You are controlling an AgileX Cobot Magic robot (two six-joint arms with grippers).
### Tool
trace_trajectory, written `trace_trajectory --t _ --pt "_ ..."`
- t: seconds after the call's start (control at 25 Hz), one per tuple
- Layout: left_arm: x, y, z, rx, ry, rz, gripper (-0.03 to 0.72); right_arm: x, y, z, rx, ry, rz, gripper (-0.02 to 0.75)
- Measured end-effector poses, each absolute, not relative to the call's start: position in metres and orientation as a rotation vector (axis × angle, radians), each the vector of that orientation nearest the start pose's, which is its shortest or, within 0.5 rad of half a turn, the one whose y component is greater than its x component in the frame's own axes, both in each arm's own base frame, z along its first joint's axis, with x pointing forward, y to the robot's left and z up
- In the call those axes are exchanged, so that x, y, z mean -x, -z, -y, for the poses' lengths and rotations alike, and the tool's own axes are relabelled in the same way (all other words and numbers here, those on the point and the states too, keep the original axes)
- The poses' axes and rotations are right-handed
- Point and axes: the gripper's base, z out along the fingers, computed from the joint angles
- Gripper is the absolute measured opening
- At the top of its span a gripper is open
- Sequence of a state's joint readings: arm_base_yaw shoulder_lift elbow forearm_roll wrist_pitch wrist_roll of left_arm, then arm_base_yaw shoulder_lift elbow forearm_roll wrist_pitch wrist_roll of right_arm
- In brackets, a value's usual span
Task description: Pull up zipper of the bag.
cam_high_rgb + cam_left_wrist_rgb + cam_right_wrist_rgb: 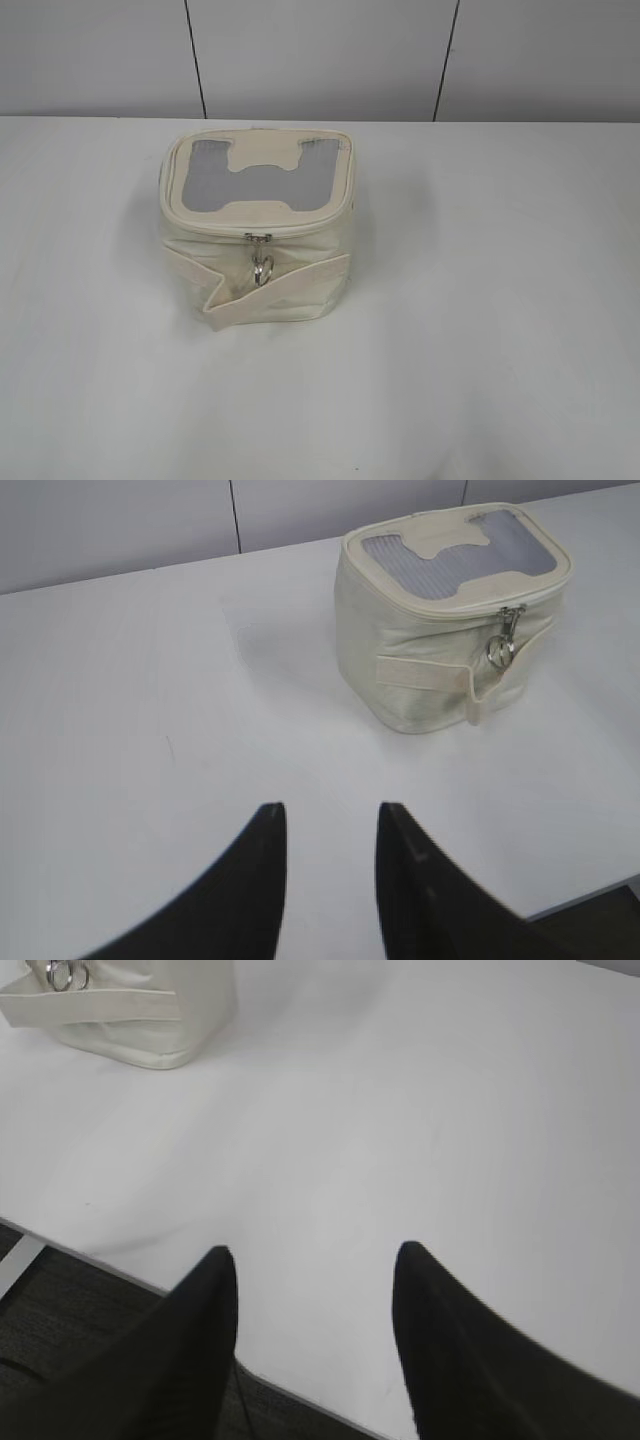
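Both grippers well apart from bag (258, 225)

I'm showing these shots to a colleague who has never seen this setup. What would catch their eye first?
The small boxy cream bag stands alone on the white table, left of centre, its grey mesh top panel facing up. On its front side a silver ring pull hangs from the zipper slider. The left gripper and the right gripper both hang open over the near table edge, apart from the bag.

On the white surface (500, 350) you have open room on all sides of the bag (255, 240); only its ring pull (262, 270) hangs at 6 o'clock.
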State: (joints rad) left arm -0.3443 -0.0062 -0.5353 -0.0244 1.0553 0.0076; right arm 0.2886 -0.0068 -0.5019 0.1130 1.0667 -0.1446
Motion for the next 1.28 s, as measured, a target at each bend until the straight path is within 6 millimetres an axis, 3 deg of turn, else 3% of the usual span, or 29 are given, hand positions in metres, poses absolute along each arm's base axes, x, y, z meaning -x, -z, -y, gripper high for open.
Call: trace_trajectory --t 0.52,0.88,1.28 --pt "0.0099 -0.2871 -0.0015 -0.351 0.244 -1.975 0.237 0.008 -0.2782 -0.0065 0.438 -0.219 -1.984 0.358" --pt "0.01 -0.2871 0.001 -0.107 0.087 -1.996 0.237 0.0065 -0.2784 -0.008 0.238 -0.094 -2.01 0.357" --pt "0.01 -0.2871 0.0011 -0.098 0.081 -1.997 0.237 0.0061 -0.2784 -0.0083 0.195 -0.067 -2.014 0.356"
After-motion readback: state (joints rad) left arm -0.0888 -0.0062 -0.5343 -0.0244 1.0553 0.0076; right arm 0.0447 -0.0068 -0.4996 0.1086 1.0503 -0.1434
